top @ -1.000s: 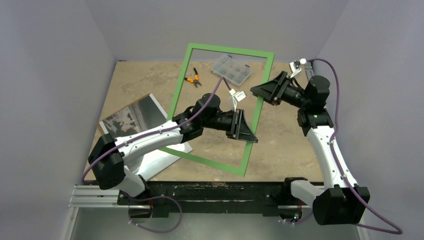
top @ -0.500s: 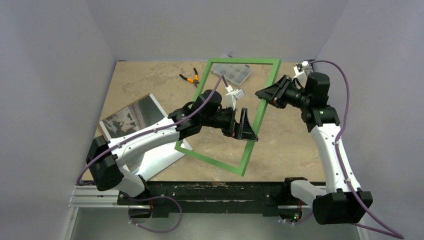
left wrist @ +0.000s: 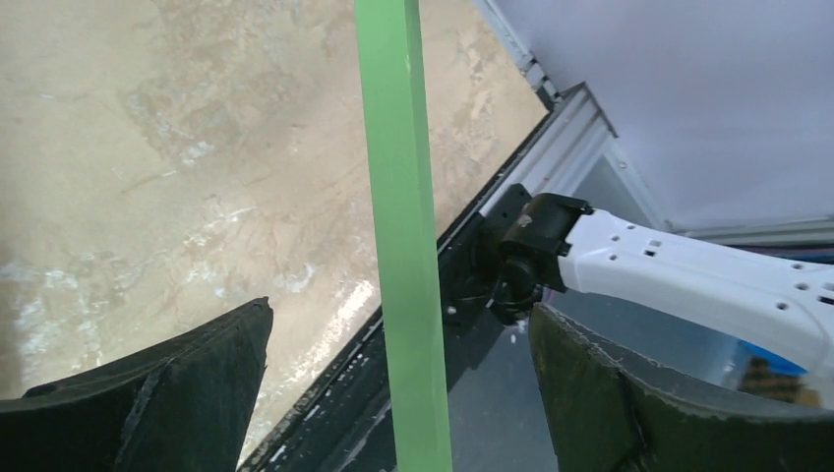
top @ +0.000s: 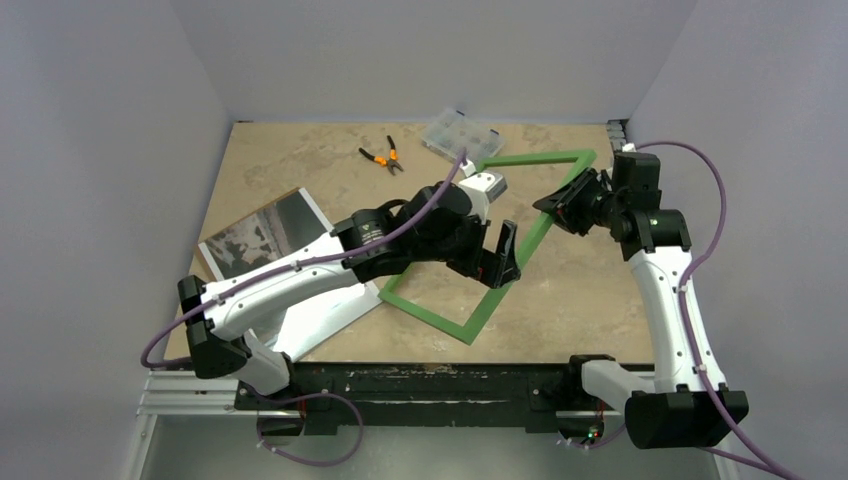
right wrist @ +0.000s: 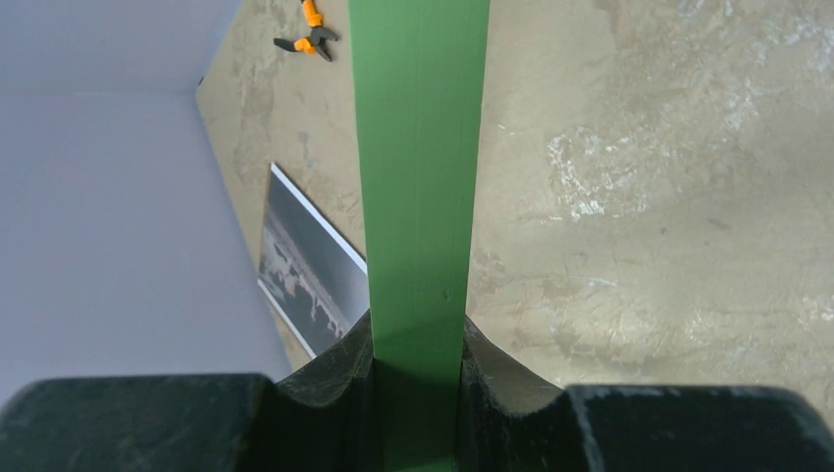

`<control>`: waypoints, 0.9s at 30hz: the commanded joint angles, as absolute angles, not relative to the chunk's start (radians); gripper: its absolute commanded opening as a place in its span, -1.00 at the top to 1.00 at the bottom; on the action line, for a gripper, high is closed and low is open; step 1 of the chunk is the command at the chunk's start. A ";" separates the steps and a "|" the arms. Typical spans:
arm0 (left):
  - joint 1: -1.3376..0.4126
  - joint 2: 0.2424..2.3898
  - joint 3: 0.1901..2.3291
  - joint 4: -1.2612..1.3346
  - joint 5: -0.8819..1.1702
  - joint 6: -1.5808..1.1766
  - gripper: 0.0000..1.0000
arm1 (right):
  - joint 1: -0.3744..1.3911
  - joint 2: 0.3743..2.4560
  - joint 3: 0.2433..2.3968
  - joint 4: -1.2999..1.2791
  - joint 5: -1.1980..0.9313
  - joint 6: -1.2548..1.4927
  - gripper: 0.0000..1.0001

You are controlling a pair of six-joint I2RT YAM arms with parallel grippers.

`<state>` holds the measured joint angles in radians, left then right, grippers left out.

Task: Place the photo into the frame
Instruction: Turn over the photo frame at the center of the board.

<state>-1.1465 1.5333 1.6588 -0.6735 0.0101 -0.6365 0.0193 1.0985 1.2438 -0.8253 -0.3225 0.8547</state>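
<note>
Pinching the thin green rectangular picture frame (top: 440, 322) on its long R-side rail, the right gripper (top: 560, 205) has both black fingers (right wrist: 325, 385) closed flat vs the strip, one per face. Frame hangs tilted: far R end lifted off the tan stone-look table (top: 590, 300), near L corner low by the surface; contact there can't be told. The left gripper (top: 505, 255) sits further down the same rail w/ jaws spread wide. The green strip runs btwn its pads w/ clear gaps either side, so it holds nothing. The large glossy grey-and-white paper photo (top: 262, 236) lies flat at table L, picture up, partly under the L arm, apart from the frame. Orange-handled pliers (top: 380, 155) and a clear plastic organiser box (top: 458, 135) sit at the far edge.
</note>
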 commanded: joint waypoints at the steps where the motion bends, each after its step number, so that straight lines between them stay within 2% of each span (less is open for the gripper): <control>1: -1.224 1.637 1.796 -0.831 -0.220 -0.530 -0.94 | 0.020 1.087 1.313 -0.877 -0.259 0.900 1.00; 9: -1.357 1.860 2.051 -1.023 -0.532 -0.413 -0.85 | 0.019 1.091 1.334 -0.897 -0.262 0.926 1.00; 16: -1.391 1.923 2.083 -1.049 -0.657 -0.396 -0.68 | 0.020 1.088 1.329 -0.889 -0.300 0.932 1.00; 23: -1.391 1.951 2.124 -1.118 -0.727 -0.423 -0.18 | 0.019 1.082 1.319 -0.887 -0.307 0.930 1.00; 27: -1.391 1.941 2.131 -1.136 -0.750 -0.436 0.27 | 0.019 1.082 1.304 -0.880 -0.317 0.926 1.00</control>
